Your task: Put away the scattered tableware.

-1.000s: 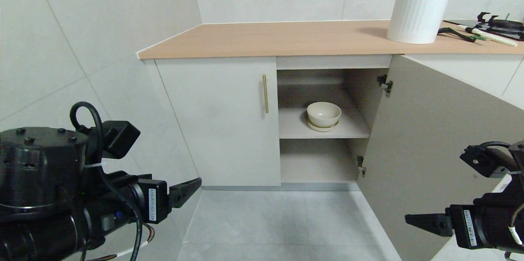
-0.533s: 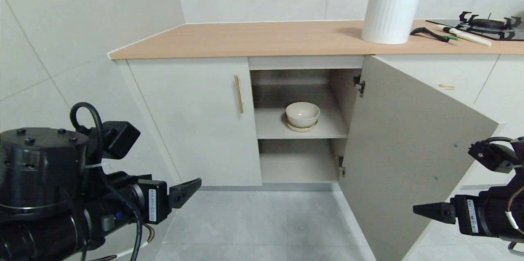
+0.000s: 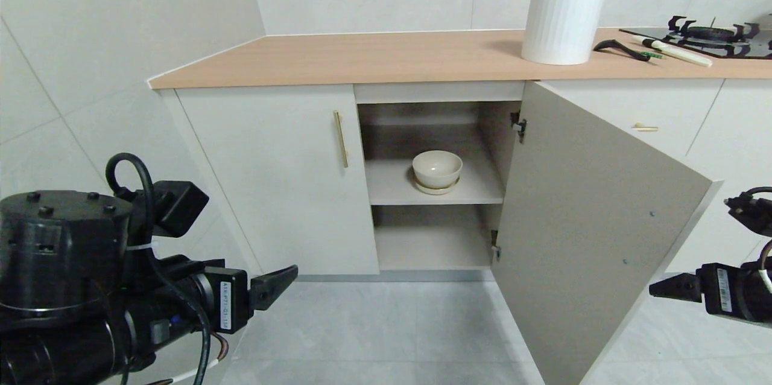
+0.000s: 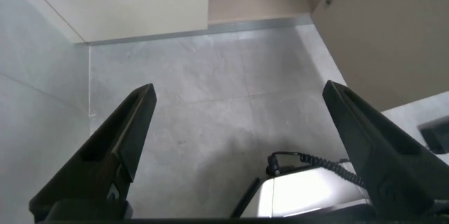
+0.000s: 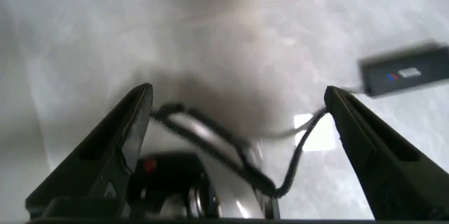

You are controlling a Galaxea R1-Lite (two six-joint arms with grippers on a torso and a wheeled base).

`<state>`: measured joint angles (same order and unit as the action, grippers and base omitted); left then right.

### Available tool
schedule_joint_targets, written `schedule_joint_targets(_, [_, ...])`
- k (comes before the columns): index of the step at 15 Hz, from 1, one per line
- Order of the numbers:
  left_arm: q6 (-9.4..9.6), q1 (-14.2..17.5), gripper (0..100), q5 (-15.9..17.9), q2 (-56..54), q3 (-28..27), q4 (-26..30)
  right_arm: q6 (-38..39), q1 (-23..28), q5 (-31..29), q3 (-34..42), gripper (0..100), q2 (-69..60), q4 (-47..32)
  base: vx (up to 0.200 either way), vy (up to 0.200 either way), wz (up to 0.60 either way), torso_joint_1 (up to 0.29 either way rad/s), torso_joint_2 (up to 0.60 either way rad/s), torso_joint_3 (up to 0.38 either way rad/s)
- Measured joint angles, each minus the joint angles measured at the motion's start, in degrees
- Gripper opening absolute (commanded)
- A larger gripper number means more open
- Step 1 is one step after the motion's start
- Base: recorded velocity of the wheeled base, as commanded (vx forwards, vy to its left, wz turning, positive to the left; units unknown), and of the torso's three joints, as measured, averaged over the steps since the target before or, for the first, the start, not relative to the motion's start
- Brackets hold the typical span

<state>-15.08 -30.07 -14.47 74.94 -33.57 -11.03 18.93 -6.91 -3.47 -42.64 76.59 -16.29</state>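
A cream bowl (image 3: 437,167) sits on a small plate (image 3: 435,188) on the middle shelf of the open cabinet (image 3: 431,186). The cabinet's right door (image 3: 588,216) swings wide open toward me. My left gripper (image 3: 283,282) hangs low at the left, well short of the cabinet, open and empty; its fingers (image 4: 119,147) spread over grey floor tiles. My right gripper (image 3: 666,286) is low at the right, beyond the open door's edge, also open and empty, with its fingers (image 5: 116,147) wide apart above the floor.
The closed left door has a brass handle (image 3: 341,139). On the wooden counter (image 3: 362,59) stand a tall white ribbed container (image 3: 567,9), a black utensil (image 3: 615,48), a white-handled tool (image 3: 672,51) and a gas hob (image 3: 711,32). Grey floor (image 3: 386,324) lies open before the cabinet.
The whole head view has shifted, with the cabinet sliding left, so the camera moved. The right gripper has drawn toward the right edge of the view. The left gripper has kept its place.
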Motion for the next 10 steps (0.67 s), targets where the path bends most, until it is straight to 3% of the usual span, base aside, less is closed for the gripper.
schedule_joint_targets(4, [0.0,0.0,100,0.0,0.0,0.0,0.0,-3.7,10.2,0.6,-2.0,100,-0.6,1.8,0.0,0.0,0.0,0.0,0.0,0.0])
schedule_joint_targets(10, [0.0,0.0,100,0.0,0.1,0.0,0.0,-1.8,14.7,0.2,-2.1,100,2.7,10.6,0.0,0.0,0.0,0.0,0.0,0.0])
